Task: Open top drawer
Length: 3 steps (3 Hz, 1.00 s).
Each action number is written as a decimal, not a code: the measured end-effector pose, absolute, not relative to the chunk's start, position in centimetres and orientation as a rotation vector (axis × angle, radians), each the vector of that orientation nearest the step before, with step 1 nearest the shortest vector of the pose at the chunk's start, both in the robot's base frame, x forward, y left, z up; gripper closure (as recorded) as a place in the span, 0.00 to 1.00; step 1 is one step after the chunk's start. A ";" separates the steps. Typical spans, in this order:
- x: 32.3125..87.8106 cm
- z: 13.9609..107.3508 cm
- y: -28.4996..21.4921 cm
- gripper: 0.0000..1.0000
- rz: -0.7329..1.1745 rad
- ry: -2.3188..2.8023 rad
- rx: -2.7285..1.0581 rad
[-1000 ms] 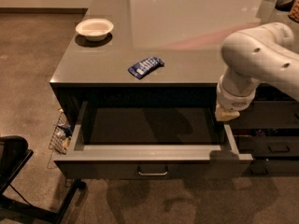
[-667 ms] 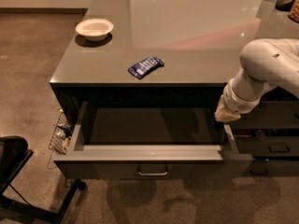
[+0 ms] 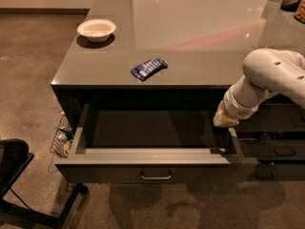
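Observation:
The top drawer point(image 3: 114, 172) is pulled far out from under the dark counter point(image 3: 200, 56). Its wide flat front faces me, with a small metal pull point(image 3: 156, 177) at its centre. Its inside point(image 3: 152, 128) holds nothing that I can see. My gripper point(image 3: 225, 119) is at the end of the white arm point(image 3: 271, 78), which comes in from the right. It hangs over the drawer's right rear corner, just below the counter edge. It holds nothing that I can see.
A white bowl point(image 3: 96, 29) and a blue packet point(image 3: 149, 67) lie on the counter. Narrower dark drawers point(image 3: 281, 151) stand to the right of the open one. A wire basket point(image 3: 62, 137) is at the cabinet's left side. A black chair point(image 3: 12, 163) is at the lower left.
The arm has lowered, and the gripper has shifted slightly left over the drawer's right rear corner. The drawer stays open as before.

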<state>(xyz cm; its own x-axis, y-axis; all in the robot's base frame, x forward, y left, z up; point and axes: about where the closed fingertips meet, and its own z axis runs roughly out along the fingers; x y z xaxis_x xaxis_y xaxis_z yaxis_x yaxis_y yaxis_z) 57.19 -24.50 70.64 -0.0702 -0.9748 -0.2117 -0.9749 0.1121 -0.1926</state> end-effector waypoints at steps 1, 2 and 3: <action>56.1 66.7 -23.0 1.00 0.074 2.139 -1.983; 53.6 62.3 -22.0 1.00 0.202 2.182 -1.968; 49.9 61.1 -22.6 1.00 0.248 2.269 -1.928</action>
<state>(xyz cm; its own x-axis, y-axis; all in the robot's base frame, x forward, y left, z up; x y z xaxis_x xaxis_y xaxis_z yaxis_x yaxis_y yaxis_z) 49.87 -22.63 61.09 -0.1603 -0.9616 -0.2227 -0.9870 0.1583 0.0270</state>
